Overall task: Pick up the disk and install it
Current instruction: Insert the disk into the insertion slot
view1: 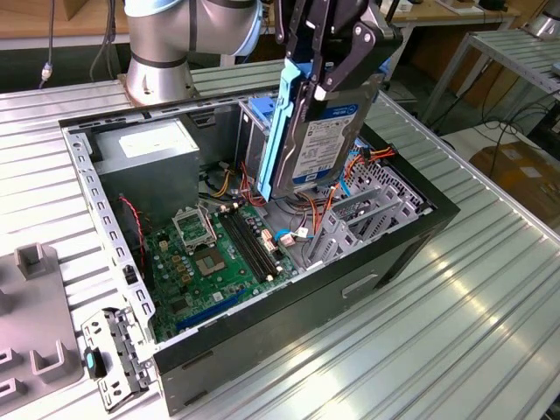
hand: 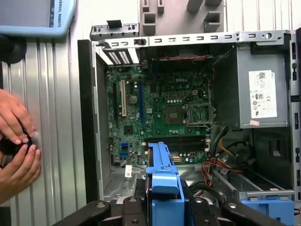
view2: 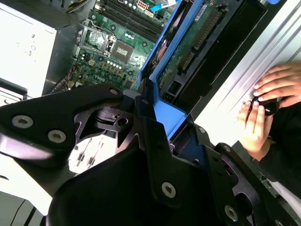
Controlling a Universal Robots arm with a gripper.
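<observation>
Ribbed metal table (view1: 490,289) | gripper (view1: 328,83) pinching disk (view1: 325,144) upright over open computer case (view1: 350,289) | person's hands (hand: 19,167) beside case

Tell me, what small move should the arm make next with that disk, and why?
Probably lower the disk slowly: the gripper holds it upright above the open computer case, over loose cables, and it is not yet seated.

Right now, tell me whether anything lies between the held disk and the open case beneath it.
The end effector grips the disk upright over the open case. Loose orange and blue cables lie just under its lower edge; nothing else visible intervenes.
</observation>
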